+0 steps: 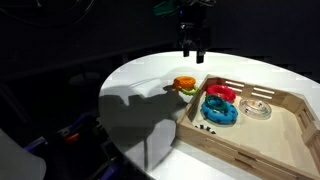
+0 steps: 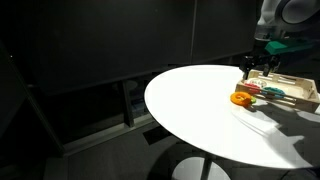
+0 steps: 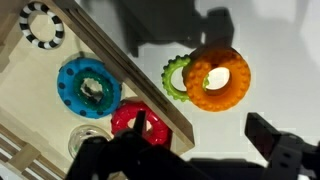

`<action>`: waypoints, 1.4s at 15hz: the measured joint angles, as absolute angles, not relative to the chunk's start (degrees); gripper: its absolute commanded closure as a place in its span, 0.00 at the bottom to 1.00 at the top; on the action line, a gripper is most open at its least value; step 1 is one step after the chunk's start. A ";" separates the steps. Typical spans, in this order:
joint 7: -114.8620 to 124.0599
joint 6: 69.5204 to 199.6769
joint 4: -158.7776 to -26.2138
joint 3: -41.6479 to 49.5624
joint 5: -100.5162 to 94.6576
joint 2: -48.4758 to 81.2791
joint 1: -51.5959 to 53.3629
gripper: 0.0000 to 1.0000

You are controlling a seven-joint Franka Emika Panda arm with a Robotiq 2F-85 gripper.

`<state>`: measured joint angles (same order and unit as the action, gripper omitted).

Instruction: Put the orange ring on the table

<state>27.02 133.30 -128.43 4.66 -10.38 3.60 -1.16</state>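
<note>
The orange ring (image 3: 217,78) lies flat on the white table (image 3: 280,60), overlapping a small thin green ring (image 3: 176,76), just outside the wooden tray's edge. It also shows in both exterior views (image 1: 185,82) (image 2: 241,98). My gripper (image 3: 205,140) hangs above the table beside the rings, open and empty, with one finger over the tray rim and the other over bare table. In the exterior views the gripper (image 1: 192,46) (image 2: 254,67) sits well above the rings.
The light wooden tray (image 1: 255,142) holds a red ring (image 3: 135,119), a blue ring (image 3: 88,87), a black-and-white ring (image 3: 42,25) and a clear round piece (image 1: 256,108). The table edge (image 2: 170,120) drops off into dark surroundings.
</note>
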 measured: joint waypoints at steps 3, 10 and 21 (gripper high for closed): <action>23.89 129.19 -128.14 4.66 -9.54 1.56 -1.52 0.00; 11.69 113.56 -123.56 4.81 -5.95 -2.64 -3.22 0.00; 1.74 101.99 -120.53 5.35 -4.06 -13.23 -3.75 0.00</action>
